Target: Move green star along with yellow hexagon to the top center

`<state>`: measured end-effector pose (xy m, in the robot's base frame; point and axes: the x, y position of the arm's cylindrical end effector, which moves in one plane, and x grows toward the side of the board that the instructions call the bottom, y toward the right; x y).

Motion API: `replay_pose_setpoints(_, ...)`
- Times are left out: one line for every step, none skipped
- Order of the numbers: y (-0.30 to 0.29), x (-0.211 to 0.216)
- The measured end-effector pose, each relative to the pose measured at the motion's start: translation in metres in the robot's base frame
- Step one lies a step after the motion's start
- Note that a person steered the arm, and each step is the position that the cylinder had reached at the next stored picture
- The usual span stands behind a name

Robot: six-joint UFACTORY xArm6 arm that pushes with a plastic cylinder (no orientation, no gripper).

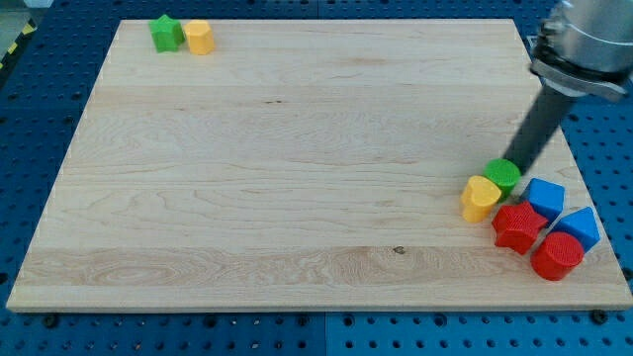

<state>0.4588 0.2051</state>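
Observation:
The green star (166, 33) sits at the board's top left corner. The yellow hexagon (200, 38) touches its right side. My tip (516, 164) is far from them, at the view's right, just above and right of a green round block (502, 175). The rod slants up to the arm at the view's top right.
A cluster sits at the bottom right: a yellow heart-like block (480, 198), a red star (517, 226), a blue block (545, 198), a blue triangle-like block (578, 227) and a red round block (557, 256). The wooden board (297, 178) lies on a blue perforated table.

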Motion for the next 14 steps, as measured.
replay_pose_setpoints(-0.067, -0.040)
replay_pose_setpoints(-0.149, -0.065)
replay_pose_setpoints(-0.235, -0.093)
replay_pose_setpoints(-0.314, -0.122)
replay_pose_setpoints(-0.369, -0.138)
replay_pose_setpoints(-0.418, -0.147)
replay_pose_setpoints(-0.467, -0.173)
replay_pose_setpoints(-0.494, -0.215)
replay_pose_setpoints(-0.488, -0.230)
replay_pose_setpoints(-0.467, -0.224)
replay_pose_setpoints(-0.453, -0.224)
replay_pose_setpoints(-0.435, -0.224)
replay_pose_setpoints(-0.410, -0.225)
replay_pose_setpoints(-0.383, -0.225)
